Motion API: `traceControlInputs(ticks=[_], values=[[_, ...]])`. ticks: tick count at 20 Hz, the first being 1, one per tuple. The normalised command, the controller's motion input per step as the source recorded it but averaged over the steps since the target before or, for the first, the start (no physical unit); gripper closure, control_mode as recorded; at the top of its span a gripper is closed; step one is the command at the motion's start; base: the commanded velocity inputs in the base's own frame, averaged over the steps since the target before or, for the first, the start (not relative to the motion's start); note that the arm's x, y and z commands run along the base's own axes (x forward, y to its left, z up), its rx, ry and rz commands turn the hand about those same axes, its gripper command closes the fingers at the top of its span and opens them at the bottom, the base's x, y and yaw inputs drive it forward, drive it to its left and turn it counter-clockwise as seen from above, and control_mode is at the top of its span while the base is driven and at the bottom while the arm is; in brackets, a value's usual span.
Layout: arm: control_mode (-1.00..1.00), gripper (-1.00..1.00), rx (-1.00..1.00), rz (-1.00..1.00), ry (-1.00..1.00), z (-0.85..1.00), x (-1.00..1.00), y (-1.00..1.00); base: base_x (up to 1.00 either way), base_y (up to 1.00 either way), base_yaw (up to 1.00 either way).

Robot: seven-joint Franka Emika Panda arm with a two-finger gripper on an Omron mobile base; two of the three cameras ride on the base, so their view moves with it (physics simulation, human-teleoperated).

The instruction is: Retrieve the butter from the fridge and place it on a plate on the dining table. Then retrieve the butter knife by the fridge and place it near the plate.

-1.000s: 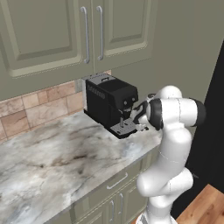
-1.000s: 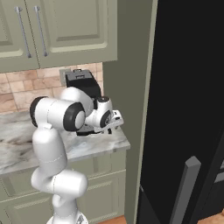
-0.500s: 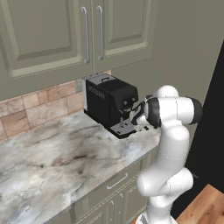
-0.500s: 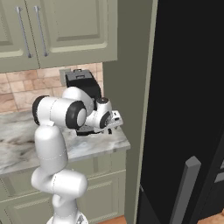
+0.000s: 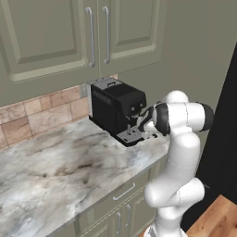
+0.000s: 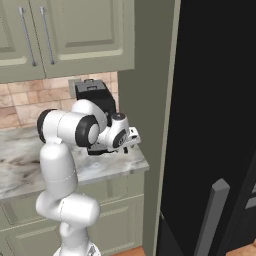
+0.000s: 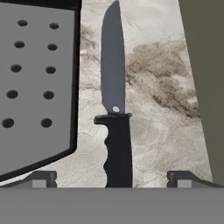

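The butter knife [image 7: 114,100] lies flat on the marble wall counter [image 7: 162,100], its grey blade pointing away from my hand and its black handle toward it. My gripper [image 7: 113,178] hangs just above the handle, open, with one fingertip on each side and no contact. It hovers low over the counter's right end [image 5: 147,124] [image 6: 131,142], next to the coffee machine. The black fridge [image 6: 215,100] stands to the right, with a grey handle [image 6: 212,215] in the foreground. The butter, the plate and the dining table are out of view.
The black coffee machine [image 5: 115,109] [image 6: 95,97] stands against the brick backsplash; its perforated grey drip tray [image 7: 35,87] lies close to the left of the knife. A green side panel [image 7: 205,65] bounds the counter on the right. Green wall cabinets [image 5: 69,32] hang overhead.
My hand has shifted only slightly beside the coffee machine's tray. The knife and everything else stay where they were.
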Motion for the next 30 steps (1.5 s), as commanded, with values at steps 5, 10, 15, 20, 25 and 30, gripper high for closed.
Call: traceControlInputs(ticks=[5, 10, 15, 20, 25, 30], values=[[-1.00, -1.00, 0.02, 0.00, 0.00, -0.60, 0.02, -0.21, 0.00, 0.00, 0.00], [-1.00, 1.00, 0.09, 0.00, 0.01, -0.35, 0.00, 0.00, 0.00, 0.00, 0.00], [-1.00, 1.00, 0.10, 0.00, 0.08, -0.36, 0.00, 0.00, 0.00, 0.00, 0.00], [-1.00, 1.00, 0.08, 0.00, 0.12, -0.26, 0.00, 0.00, 0.00, 0.00, 0.00], [-1.00, 1.00, 0.02, 0.00, 0.14, -0.09, 0.00, 0.01, 0.00, 0.00, 0.00], [-1.00, 1.00, 0.00, -0.06, 0.12, 0.00, 0.00, 0.00, 0.00, 0.00, 0.00]])
